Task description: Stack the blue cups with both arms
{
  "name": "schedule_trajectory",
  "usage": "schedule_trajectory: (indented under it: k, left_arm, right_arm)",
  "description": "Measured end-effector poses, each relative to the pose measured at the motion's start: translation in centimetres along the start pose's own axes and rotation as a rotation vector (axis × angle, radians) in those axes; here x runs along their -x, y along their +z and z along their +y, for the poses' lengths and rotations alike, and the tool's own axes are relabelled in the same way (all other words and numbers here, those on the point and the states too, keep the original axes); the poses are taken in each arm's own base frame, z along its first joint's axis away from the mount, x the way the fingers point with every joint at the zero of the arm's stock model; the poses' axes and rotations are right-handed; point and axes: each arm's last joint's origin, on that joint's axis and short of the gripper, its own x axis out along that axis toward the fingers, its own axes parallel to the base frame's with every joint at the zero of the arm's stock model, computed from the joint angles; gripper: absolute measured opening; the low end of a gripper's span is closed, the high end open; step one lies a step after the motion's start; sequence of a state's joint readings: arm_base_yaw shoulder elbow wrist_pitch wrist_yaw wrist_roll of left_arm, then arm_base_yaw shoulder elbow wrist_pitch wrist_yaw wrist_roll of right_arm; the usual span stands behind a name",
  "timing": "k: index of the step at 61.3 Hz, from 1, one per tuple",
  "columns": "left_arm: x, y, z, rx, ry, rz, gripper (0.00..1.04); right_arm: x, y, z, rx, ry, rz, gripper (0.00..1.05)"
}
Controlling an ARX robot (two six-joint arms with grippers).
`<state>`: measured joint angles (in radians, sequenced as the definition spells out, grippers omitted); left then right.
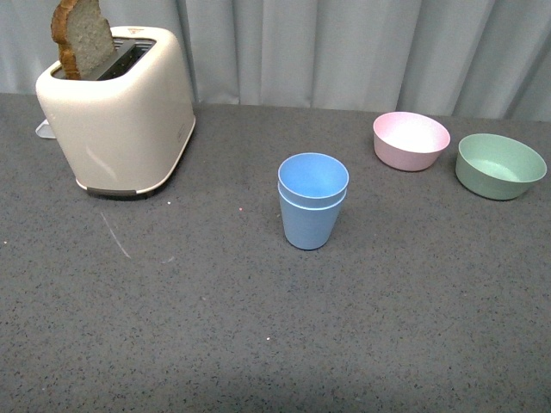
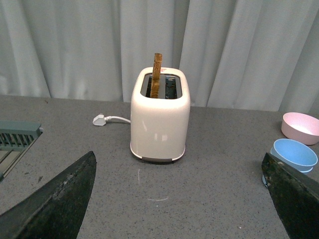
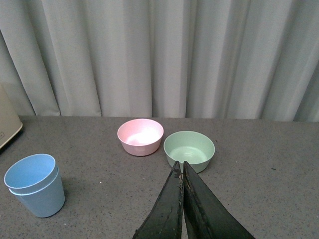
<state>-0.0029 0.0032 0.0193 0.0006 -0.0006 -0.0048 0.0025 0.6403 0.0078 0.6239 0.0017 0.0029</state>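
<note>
On the grey speckled counter (image 1: 258,344), near its middle, the two blue cups (image 1: 312,200) stand upright, already nested, one inside the other, so two rims show one just above the other. Neither arm appears in the front view.

Left of the cups, well apart, a cream toaster (image 1: 120,112) stands near the back, with a slice of brown bread (image 1: 82,39) sticking up out of one slot. A white plug (image 2: 99,120) with its cord lies on the counter just beside the toaster, seen in the left wrist view. Right of the cups, toward the back, a pink bowl (image 1: 411,140) sits upright, and a green bowl (image 1: 500,165) sits just beside it, farther right; the two bowls look close but apart. A pale grey curtain (image 1: 344,43) hangs behind everything.

Left end effector (image 2: 179,199): its two black fingers (image 2: 55,204) are spread wide at opposite edges of the left wrist view, holding nothing, raised off the counter and facing the toaster. The stacked cups and pink bowl show at the edge of that view. A grey-green slatted thing (image 2: 17,135) sits at the opposite edge; cannot tell what it is.

Right end effector (image 3: 182,172): its black fingers are pressed together tip to tip, closed with nothing between them, above the counter, pointing toward the green bowl. The cups stand off to one side, untouched by either end effector.
</note>
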Motion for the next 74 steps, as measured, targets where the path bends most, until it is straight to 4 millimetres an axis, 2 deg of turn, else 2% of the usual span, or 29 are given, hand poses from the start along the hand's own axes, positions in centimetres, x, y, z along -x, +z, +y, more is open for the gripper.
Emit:
schedule_trajectory:
  k: [36, 67, 74]
  left_arm:
    - [0.0, 0.0, 0.0, 0.000, 0.000, 0.000, 0.98]
    - [0.0, 0.0, 0.0, 0.000, 0.000, 0.000, 0.98]
    - [0.0, 0.0, 0.0, 0.000, 0.001, 0.000, 0.98]
  right_arm:
    - [2.1, 0.4, 0.0, 0.000, 0.000, -0.014, 0.01]
    - [3.0, 0.3, 0.0, 0.000, 0.000, -0.018, 0.01]
    - [3.9, -0.1, 0.0, 0.000, 0.003, 0.007, 0.01]
